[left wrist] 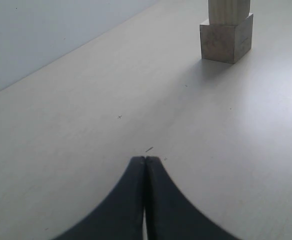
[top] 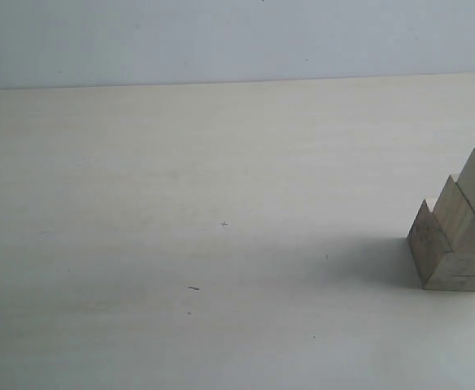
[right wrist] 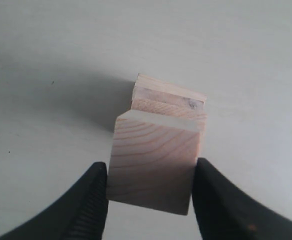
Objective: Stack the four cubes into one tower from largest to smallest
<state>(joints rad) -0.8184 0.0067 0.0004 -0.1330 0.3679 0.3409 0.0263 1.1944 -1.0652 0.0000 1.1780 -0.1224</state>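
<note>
Firstly, exterior: tower (top: 457, 244) on desk (top: 221, 203), 4 o'clock, edge-cropped. Left wrist: left fingers (left wrist: 145, 167) closed, empty; tower 1 o'clock. Right wrist: right fingers (right wrist: 92, 200) pinching top cube (right wrist: 153, 160) by opposite side faces. Judged light, rigid, smooth; topples if nudged.

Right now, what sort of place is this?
Probably a robot test bench: bare pale table, blank wall, a tower of wooden cubes, black fingers gripping the top cube.

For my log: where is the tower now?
The tower stands at the far right edge of the exterior view; the right gripper flanks its top cube.
</note>
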